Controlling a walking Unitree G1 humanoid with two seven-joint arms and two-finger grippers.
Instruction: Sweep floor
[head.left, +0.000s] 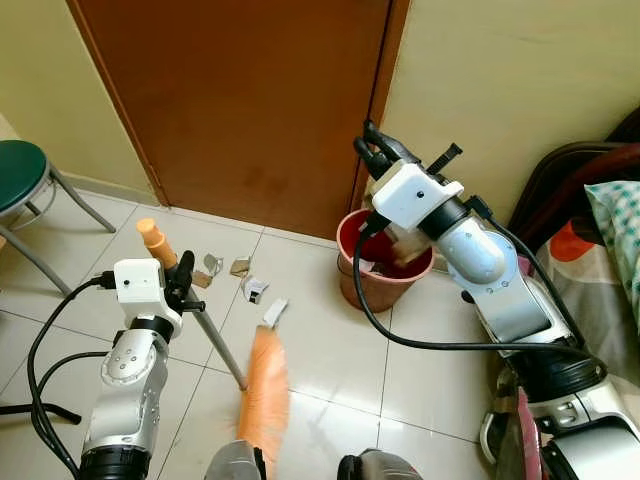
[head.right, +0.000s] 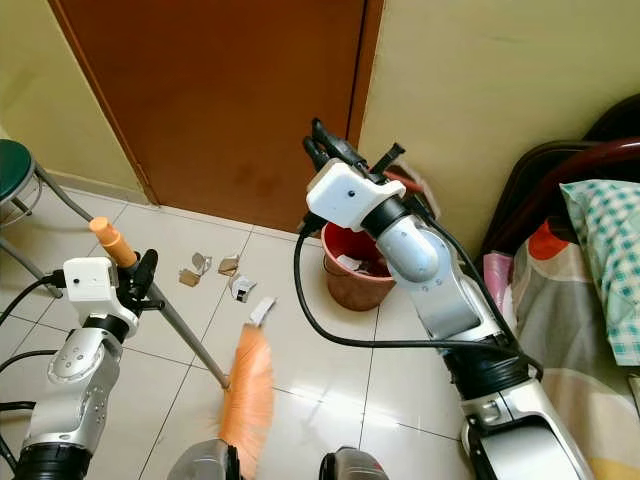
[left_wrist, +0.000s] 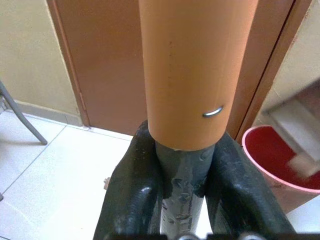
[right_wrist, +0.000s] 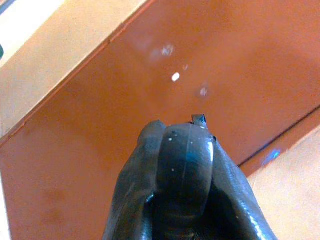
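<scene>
1. Broom head (head.left: 264, 395): orange bristles, resting on the tile floor (head.left: 330, 350) close to the robot's feet. Bristles look soft and splayed; judged they bend under light pressure, so little downforce is needed.
2. Broom shaft (head.left: 222, 348): thin grey metal rod running from the head up and left to the left hand. Judged light and stiff, but long, so the head will lever against the grip.
3. Left hand (head.left: 183, 280): fingers (left_wrist: 135, 192) clamped on the grey shaft just below the orange grip sleeve (left_wrist: 187, 70). The sleeve's lower lip sits against the fingers, a useful stop against sliding. Bare metal is probably slippery; the hold by the sleeve is the better one.
4. Debris (head.left: 255, 290): several small scraps of paper or card on the tiles beyond the broom head, between it and the door. Judged very light; they may scatter under a fast stroke.
5. Red bin (head.left: 385, 275): stands on the floor by the door frame, right of the scraps, some rubbish inside.
6. Right hand (head.left: 375, 148): raised above the bin, fingers closed on a black handle, pointing at the brown door (head.left: 240, 100).
7. Green stool (head.left: 20, 175): far left, well apart from the work.
</scene>
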